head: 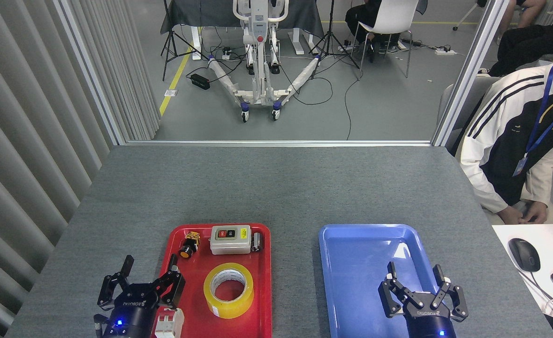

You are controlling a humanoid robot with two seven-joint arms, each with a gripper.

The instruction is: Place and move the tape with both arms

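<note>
Readable writing: "ROBOTIQ" in white on the black palm of each gripper, seen inverted from the head view. The switch box carries a small yellow label, its text too small to read.

The wide roll of translucent yellow packing tape with a white cardboard core lies flat, hole up, on the glossy red plastic tray, towards the tray's near edge and right of its centre. At the tray's far edge sit 3 items: a grey rectangular switch box with 1 red and 1 black button, a small yellow-and-black push-button part just left of it, and a small dark cylindrical part touching or just beside its right end. A white-and-red block sits at the tray's near left corner.

The glossy blue plastic tray rests right of the red one, well apart, on the grey felt-like tabletop.

The left gripper hovers over the red tray's left edge, fingers spread, grasping nothing, blue light lit. The right gripper hangs over the blue tray's near right part, fingers spread, empty, blue light lit.
</note>
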